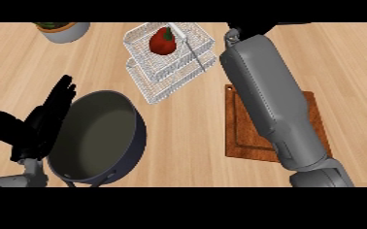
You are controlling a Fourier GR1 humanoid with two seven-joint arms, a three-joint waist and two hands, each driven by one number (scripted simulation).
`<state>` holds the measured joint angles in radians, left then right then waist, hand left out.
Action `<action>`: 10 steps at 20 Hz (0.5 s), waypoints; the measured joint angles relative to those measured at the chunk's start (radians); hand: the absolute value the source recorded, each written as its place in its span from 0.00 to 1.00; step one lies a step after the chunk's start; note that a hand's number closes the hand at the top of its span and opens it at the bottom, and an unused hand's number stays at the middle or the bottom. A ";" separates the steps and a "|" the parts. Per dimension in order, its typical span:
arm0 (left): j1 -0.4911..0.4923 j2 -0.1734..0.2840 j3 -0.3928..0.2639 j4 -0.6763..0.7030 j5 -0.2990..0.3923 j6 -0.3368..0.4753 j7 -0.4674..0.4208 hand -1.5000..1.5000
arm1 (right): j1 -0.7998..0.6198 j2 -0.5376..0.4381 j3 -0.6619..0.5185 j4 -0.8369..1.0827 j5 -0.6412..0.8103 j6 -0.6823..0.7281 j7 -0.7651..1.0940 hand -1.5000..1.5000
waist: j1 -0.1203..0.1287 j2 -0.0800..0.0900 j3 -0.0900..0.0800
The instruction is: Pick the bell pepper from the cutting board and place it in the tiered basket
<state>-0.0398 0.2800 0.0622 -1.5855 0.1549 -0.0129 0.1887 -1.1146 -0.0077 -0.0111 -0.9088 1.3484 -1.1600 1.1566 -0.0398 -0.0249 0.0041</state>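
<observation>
In the head view, the right hand (251, 29) is cut off by the upper edge: only a dark part of it is seen above the grey right forearm (276, 106), so whether its fingers are open or curled cannot be told. Much of the cutting board (240, 140) is hidden beneath that forearm; its brown wooden face is seen on either side of the arm, with a small hole near its upper left corner. The left hand (46, 119) is seen at the left edge, open, with its black fingers straight and pointing upward, just beside the rim of a dark pan (132, 140); whether it touches the pan cannot be made out. A grey pot with a plant (63, 30) is cut off at the upper left corner. Everything is carried by a light wooden table (186, 140) with grain running front to back; nothing of the room beyond it is shown. The bell pepper (162, 41) is red with a small green stem, and it lies in the upper tier of the white wire tiered basket (161, 82), well apart from the cutting board. The lower tier of the basket is seen beneath and slightly forward of the upper one.
</observation>
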 measured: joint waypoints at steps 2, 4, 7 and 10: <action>0.007 0.004 0.010 0.003 0.005 -0.002 0.002 0.50 | 0.052 0.003 -0.010 -0.098 0.031 0.023 0.016 0.00 | -0.013 -0.004 0.000; 0.030 0.000 0.012 -0.010 0.003 0.001 -0.004 0.50 | 0.130 0.005 -0.004 -0.206 0.049 0.041 0.023 0.00 | -0.021 -0.008 0.001; 0.035 0.001 0.020 -0.014 0.001 0.006 -0.001 0.50 | 0.229 0.007 0.015 -0.382 0.077 0.087 0.042 0.00 | -0.032 -0.010 0.001; 0.048 0.000 0.022 -0.020 0.002 0.003 -0.007 0.50 | 0.341 0.005 0.048 -0.563 0.092 0.140 0.055 0.00 | -0.036 -0.010 0.001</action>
<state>0.0081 0.2804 0.0846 -1.6057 0.1565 -0.0104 0.1816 -0.7732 -0.0026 0.0367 -1.4718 1.4400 -1.0201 1.2116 -0.0762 -0.0349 0.0050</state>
